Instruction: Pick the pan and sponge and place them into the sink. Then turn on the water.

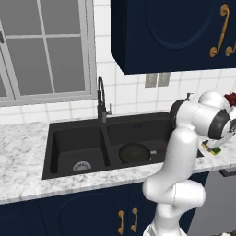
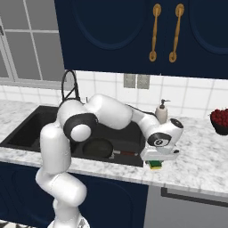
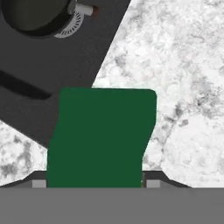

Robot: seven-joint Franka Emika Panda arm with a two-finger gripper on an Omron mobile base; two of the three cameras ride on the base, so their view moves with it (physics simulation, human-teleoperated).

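Note:
The green-topped, yellow-bottomed sponge sits between the fingers of my gripper, just right of the sink's right rim over the marble counter. In the hand view the sponge spans the gap between both fingertips, and the gripper is shut on it. From the left base the sponge peeks out below the wrist. The black pan lies flat in the right basin of the black sink, its handle pointing right. The pan is partly hidden by my arm. No water runs from the faucet.
A cream soap dispenser stands on the counter behind the sink's right end. A dark bowl of red fruit sits at the far right. Navy wall cabinets hang overhead. The left basin holds only its silver drain.

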